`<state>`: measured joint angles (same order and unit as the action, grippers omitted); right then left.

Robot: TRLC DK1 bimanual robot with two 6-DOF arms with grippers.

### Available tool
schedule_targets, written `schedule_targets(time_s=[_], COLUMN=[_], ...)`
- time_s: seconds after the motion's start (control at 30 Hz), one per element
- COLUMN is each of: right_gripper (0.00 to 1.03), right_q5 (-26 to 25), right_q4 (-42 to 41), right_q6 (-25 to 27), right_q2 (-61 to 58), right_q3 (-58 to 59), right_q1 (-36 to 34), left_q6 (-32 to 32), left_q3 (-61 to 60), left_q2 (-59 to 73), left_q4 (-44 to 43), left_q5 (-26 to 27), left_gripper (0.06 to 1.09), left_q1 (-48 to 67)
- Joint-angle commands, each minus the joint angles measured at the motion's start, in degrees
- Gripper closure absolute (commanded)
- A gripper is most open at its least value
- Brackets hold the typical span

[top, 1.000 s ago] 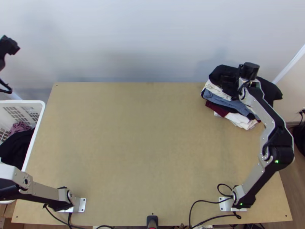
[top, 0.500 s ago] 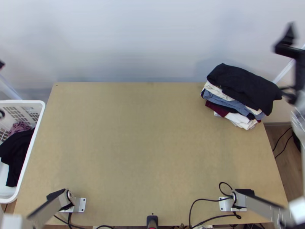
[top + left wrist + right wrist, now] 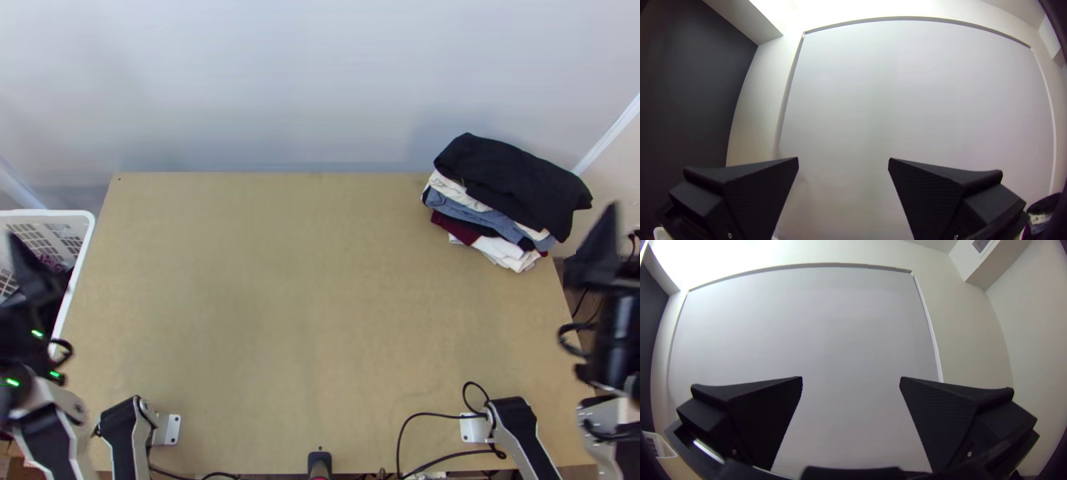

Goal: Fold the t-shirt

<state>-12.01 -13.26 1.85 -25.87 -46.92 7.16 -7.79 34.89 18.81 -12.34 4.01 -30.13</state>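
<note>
- so the black garment is on top of the pile at the table's far right corner, folded into a long thick bundle and lying at a slant; can't tell from here if it's the t-shirt
- nothing's gripping it, the pile is just carrying it, with one end hanging out past the layers underneath on the right
- under it I can make out cream cloth, blue-grey cloth, a dark red piece and some white cloth, edges all kinda uneven
- right gripper is off to the right of the pile in the top view, near the black garment's hanging end but with a gap between them, pretty blurry there; can't tell how their heights compare
- from its own wrist view, the right gripper has its two fingers spread wide, and between them it's just pale wall panel
- left gripper is way over on the other side, well apart from the pile, overlapping the white basket in the top view
- same deal in the left wrist view: fingers wide apart, no cloth between them
- a bit of mauve cloth peeks out inside the basket
- black cable loops on the wooden table by the right arm's base
</note>
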Motion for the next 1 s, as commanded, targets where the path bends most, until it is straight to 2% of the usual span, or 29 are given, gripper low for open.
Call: schedule_targets(time_s=[0.0,0.2,0.3,0.43,0.53,0.57,0.7,0.77,0.83,0.97], right_gripper=[0.04,0.04,0.04,0.04,0.04,0.04,0.04,0.04,0.04,0.04], right_q5=[0.1,0.1,0.1,0.1,0.1,0.1,-0.4,-0.4,-0.3,-0.2], right_q4=[-2.6,-12.1,-13.8,-14.3,-13.3,-8.1,-3.4,4.0,11.0,11.1], right_q6=[1.3,1.1,0.3,-3.4,-3.7,-3.7,-1.1,2.5,3.4,3.8], right_q2=[4.2,10.1,10.6,14.0,21.7,26.4,26.2,26.2,26.2,26.0], right_q3=[7.5,25.7,31.6,39.4,46.0,46.8,46.7,46.8,46.7,46.7], right_q1=[0.6,0.7,2.0,1.1,1.6,2.9,4.4,3.1,2.6,2.7], left_q6=[3.1,6.7,8.1,9.1,9.1,9.0,8.8,8.7,8.9,9.1], left_q3=[-10.0,-23.2,-28.0,-32.1,-34.5,-34.8,-35.1,-35.1,-35.0,-34.7], left_q2=[-6.8,-16.3,-18.9,-18.9,-18.9,-18.9,-18.9,-18.9,-18.9,-18.5], left_q4=[-4.3,-4.9,-4.9,-4.9,-4.3,-3.6,3.2,6.3,10.4,12.3], left_q5=[0.6,0.9,1.0,0.9,0.7,0.6,0.5,0.5,0.5,-0.1], left_gripper=[0.11,0.11,0.11,0.11,0.11,0.11,0.1,0.1,0.1,0.1], left_q1=[0.1,1.0,1.0,-0.3,-0.8,-1.1,-1.6,-1.5,-1.2,-1.2])
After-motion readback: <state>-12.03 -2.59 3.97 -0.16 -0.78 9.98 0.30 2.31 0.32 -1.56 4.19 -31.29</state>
